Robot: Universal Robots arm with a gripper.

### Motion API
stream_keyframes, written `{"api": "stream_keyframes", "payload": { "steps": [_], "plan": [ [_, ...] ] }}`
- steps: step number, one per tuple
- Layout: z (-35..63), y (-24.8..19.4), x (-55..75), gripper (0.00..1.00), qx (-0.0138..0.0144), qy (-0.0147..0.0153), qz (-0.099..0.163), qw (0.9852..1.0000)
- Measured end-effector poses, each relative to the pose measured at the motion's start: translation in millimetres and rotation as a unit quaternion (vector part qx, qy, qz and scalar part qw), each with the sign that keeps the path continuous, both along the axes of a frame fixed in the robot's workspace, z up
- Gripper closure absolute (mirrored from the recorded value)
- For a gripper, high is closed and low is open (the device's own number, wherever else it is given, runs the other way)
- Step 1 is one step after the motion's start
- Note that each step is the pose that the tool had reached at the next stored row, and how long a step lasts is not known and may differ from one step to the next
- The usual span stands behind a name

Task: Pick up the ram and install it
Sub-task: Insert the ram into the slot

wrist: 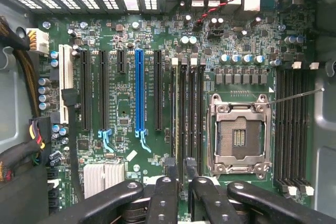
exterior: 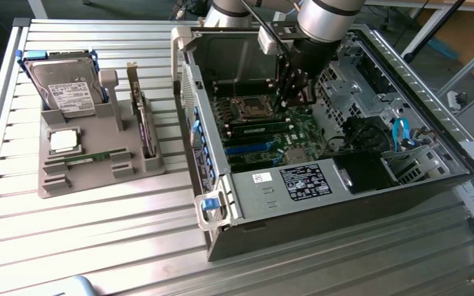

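Hand (wrist: 180,167) over motherboard (wrist: 157,30), grip impossible to tell, well apart from ram (exterior: 89,158) on tray (exterior: 97,180).

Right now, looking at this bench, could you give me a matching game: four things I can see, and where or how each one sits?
Things:
1. hard drive
2. silver processor chip
3. dark expansion card
4. end effector

Places:
A. lying flat in the grey holder
B. inside the open computer case, over the motherboard
C. in a blue frame at one end of the grey holder
D. standing on edge in the grey holder

Pairs: 1-C, 2-A, 3-D, 4-B
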State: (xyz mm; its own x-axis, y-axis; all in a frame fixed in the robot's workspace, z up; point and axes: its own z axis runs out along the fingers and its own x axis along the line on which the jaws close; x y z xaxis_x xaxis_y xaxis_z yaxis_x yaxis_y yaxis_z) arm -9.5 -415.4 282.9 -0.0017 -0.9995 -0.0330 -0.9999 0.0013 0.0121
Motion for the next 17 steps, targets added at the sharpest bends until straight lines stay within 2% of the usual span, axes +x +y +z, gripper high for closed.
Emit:
{"api": "stream_keyframes", "payload": {
  "steps": [7, 17],
  "plan": [
    [8.4, 0.0, 0.0, 0.81, -0.0001, 0.0000, 0.000, 1.0000],
    [36.6, 0.0, 0.0, 0.81, 0.0000, 0.0000, 0.000, 1.0000]
  ]
}}
